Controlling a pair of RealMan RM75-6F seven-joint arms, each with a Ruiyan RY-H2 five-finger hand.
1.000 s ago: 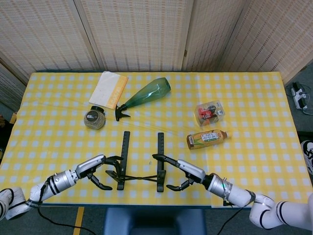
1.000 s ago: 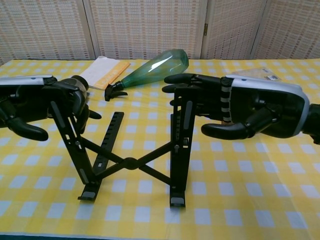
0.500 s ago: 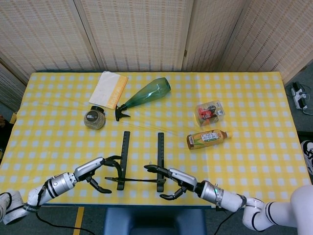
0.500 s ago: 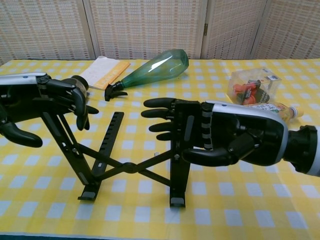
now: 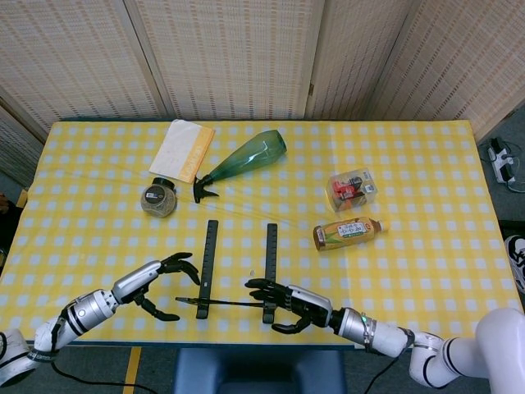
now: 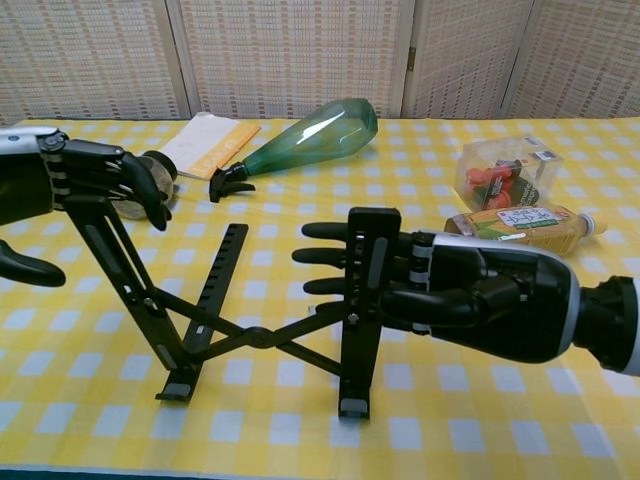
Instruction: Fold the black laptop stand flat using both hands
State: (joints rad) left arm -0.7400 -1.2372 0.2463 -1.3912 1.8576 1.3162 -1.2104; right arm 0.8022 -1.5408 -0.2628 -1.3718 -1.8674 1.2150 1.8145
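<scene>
The black laptop stand (image 5: 211, 264) (image 6: 240, 335) stands near the table's front edge, its two arms raised and joined by crossed links. My right hand (image 5: 289, 298) (image 6: 455, 300) is open round the right upright (image 6: 363, 290), fingers reaching behind it and thumb across the front. My left hand (image 5: 154, 284) (image 6: 85, 175) is by the top of the left upright (image 6: 120, 265), which leans left. Its fingers curl over that top and its thumb hangs well apart; it holds nothing.
Behind the stand lie a green spray bottle (image 5: 246, 156) (image 6: 310, 135), a notepad (image 5: 182, 150) and a small jar (image 5: 158, 199). To the right are a tea bottle (image 5: 348, 232) (image 6: 520, 225) and a clear box (image 5: 353, 187) (image 6: 505, 170).
My right hand has dropped slightly and is still open round the right upright. My left hand has shifted slightly to the left and is still at the left upright's top.
</scene>
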